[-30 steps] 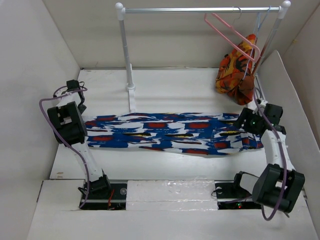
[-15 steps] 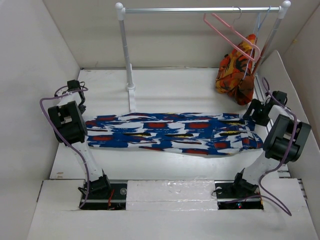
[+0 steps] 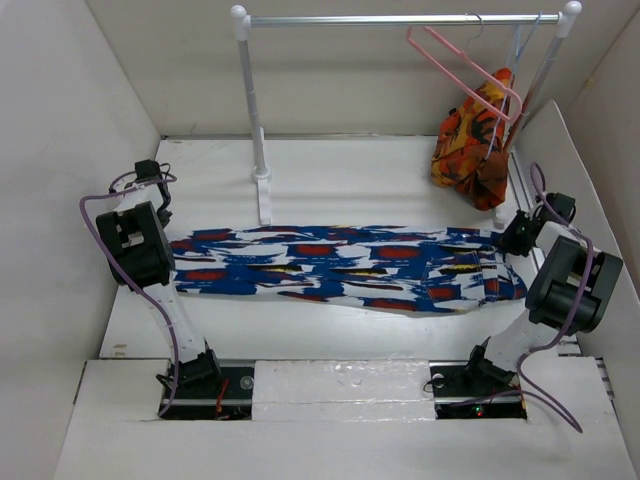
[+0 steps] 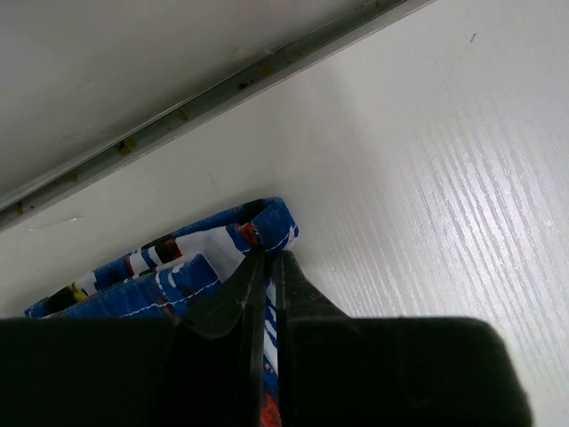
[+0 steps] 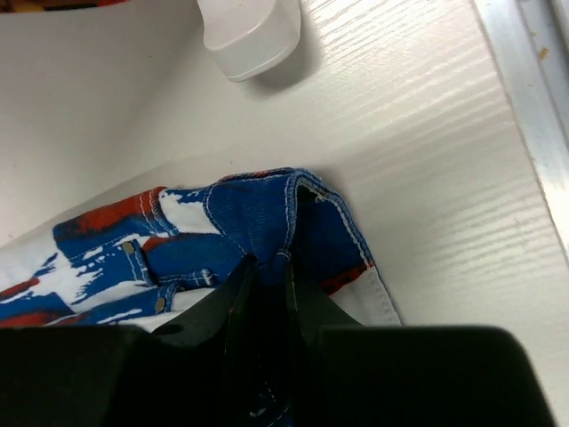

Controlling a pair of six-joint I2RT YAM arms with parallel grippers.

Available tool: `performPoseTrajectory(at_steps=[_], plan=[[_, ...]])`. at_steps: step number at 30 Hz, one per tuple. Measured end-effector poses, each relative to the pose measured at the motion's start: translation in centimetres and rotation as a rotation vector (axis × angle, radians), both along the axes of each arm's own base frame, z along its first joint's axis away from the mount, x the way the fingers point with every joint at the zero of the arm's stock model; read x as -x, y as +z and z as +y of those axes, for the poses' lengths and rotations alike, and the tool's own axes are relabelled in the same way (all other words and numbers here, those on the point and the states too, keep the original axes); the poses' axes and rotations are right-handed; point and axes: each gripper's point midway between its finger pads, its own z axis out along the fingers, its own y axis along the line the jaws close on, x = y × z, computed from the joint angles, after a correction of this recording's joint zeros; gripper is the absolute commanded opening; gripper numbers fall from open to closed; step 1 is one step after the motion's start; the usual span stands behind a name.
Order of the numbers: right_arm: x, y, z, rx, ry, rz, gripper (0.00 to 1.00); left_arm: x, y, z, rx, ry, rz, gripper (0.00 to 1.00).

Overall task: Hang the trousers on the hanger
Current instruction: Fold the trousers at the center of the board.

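The trousers (image 3: 340,265) lie flat in a long band across the middle of the table (image 3: 350,175), running from the left side of the top view to the right, with the waist end at the right. In the left wrist view, the left gripper (image 4: 265,267) has its fingers nearly together, pinching a hem corner of the blue fabric at the lower centre of the frame. In the right wrist view, the right gripper (image 5: 269,267) is likewise closed to a narrow slit on a stitched corner of the waistband, just below the white foot of the clothes rack (image 5: 251,31). The pink hanger (image 3: 465,70) hangs tilted from the rack's rail at the upper right of the top view, well apart from the trousers, beside an orange-red garment (image 3: 475,135).
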Motion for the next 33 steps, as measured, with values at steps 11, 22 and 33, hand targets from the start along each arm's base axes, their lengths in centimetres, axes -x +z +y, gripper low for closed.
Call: performPoseTrajectory(at_steps=[11, 22, 33], plan=[[0.6, 2.8, -1.7, 0.039, -0.105, -0.05, 0.0, -0.8, 0.4, -0.3, 0.013, -0.01, -0.02, 0.0], [0.6, 1.4, -1.3, 0.018, -0.101, -0.01, 0.37, -3.5, 1.3, -1.7, 0.014, -0.084, -0.059, 0.37], [-0.8, 7.0, -0.7, 0.067, -0.066, -0.157, 0.51, -1.8, 7.8, -2.1, -0.07, -0.083, -0.175, 0.52]])
